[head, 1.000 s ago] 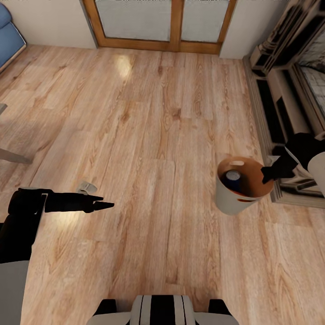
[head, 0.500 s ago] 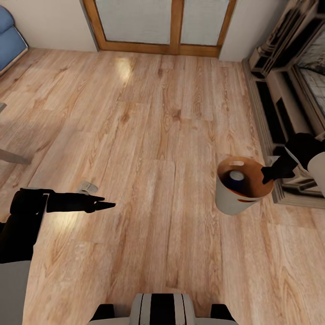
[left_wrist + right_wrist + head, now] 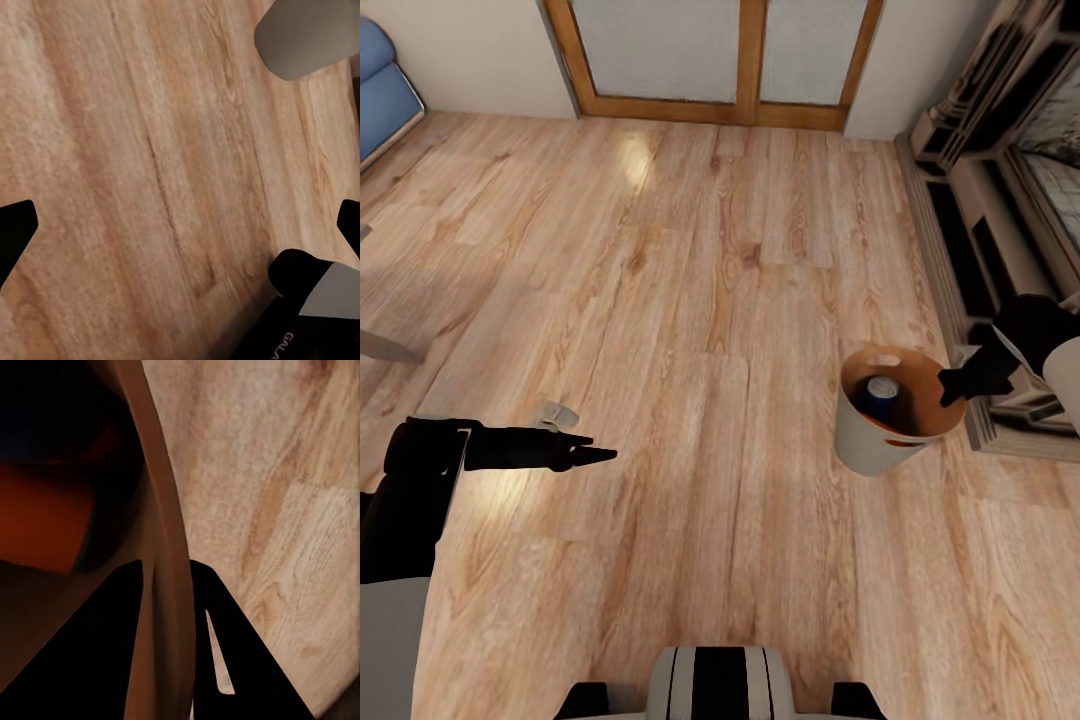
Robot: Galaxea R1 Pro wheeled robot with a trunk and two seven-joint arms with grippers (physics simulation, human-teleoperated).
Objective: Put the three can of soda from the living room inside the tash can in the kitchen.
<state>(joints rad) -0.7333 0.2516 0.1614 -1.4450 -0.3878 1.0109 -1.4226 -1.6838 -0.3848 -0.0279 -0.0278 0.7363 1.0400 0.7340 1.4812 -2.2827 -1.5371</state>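
Two arms reach out over the warm wood floor (image 3: 690, 300) in the head view: the left end effector (image 3: 585, 447) hangs empty over bare boards with its dark fingers spread wide apart at the tips, while the right end effector (image 3: 952, 383) is clamped on the rim of the tash can (image 3: 870, 445), holding the bucket beside the fireplace hearth (image 3: 980, 250). Inside the brown interior stands a dark blue can of soda (image 3: 878, 392) with its silver-grey top up, and an orange patch low against the inner wall looks like part of a second can, though I cannot tell how many cans lie there in all. Wood-framed glass doors (image 3: 720, 50) close the far wall and a corner of the blue sofa (image 3: 385, 95) shows at the left, so the robot is in the living room, not the kitchen. From the left wrist view, only floor planks pass beneath the fingertips (image 3: 16, 229), which stand wide at the frame's edges with nothing between them. From the right wrist view, the fingers (image 3: 112, 660) pinch the off-white wall of the bucket from both sides, with dark blue and orange shapes inside. Judging by this, collecting is well along or done, and carrying the bucket to the kitchen remains.
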